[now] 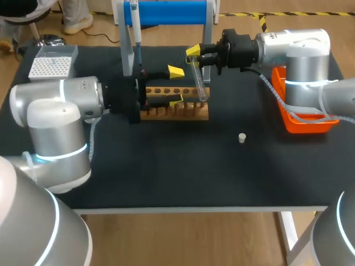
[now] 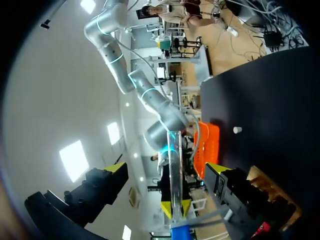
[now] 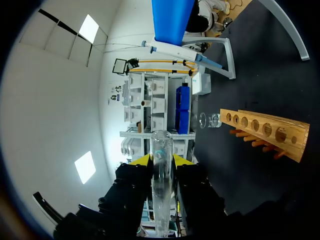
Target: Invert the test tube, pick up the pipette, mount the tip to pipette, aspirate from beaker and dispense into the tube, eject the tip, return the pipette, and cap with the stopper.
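Observation:
My right gripper (image 1: 193, 55) is shut on the upper end of a clear test tube (image 1: 198, 83), which slants down toward the wooden rack (image 1: 183, 111). In the right wrist view the test tube (image 3: 161, 190) stands between the yellow tips of the right gripper (image 3: 161, 161). My left gripper (image 1: 176, 85) is open above the rack, its tips just short of the tube. From the left wrist, the tube (image 2: 175, 175) runs through the gap of the left gripper (image 2: 165, 169) without touching either finger. The pipette (image 1: 135, 27) hangs on the blue stand. A white stopper (image 1: 242, 137) lies on the mat.
A white tip box (image 1: 52, 61) sits at the back left. An orange bin (image 1: 302, 119) stands at the right under my right arm. A small glass beaker (image 3: 210, 120) stands beyond the rack (image 3: 265, 132). The blue stand's frame (image 1: 126, 50) rises behind the rack.

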Motion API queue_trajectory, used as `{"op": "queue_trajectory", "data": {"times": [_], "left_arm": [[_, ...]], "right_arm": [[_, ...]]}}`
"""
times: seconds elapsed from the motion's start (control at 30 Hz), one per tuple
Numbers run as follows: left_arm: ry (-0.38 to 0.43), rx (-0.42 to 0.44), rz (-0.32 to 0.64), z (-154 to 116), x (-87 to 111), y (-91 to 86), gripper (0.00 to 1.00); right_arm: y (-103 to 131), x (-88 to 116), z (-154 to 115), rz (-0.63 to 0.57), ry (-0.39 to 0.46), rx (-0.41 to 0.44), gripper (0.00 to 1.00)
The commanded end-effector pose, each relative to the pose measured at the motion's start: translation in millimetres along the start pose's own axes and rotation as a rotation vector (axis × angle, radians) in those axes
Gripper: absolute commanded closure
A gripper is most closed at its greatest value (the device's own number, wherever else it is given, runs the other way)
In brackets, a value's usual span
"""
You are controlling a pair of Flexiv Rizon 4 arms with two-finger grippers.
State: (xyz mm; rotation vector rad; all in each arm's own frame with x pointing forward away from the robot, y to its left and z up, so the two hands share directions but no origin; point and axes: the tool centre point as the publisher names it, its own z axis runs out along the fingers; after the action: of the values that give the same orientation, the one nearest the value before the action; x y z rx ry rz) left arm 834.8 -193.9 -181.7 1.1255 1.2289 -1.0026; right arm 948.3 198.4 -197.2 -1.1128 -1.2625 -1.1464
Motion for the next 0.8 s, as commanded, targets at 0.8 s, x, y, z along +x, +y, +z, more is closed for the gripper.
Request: {"op": "queue_trajectory", "data": {"times": [0.8], "left_arm": [[0.024, 0.078, -0.034, 56.8, 5.1, -11.4, 0.0]], "right_arm": [[-0.2, 1.0, -0.4, 0.0, -0.004, 0.0, 1.0]]}}
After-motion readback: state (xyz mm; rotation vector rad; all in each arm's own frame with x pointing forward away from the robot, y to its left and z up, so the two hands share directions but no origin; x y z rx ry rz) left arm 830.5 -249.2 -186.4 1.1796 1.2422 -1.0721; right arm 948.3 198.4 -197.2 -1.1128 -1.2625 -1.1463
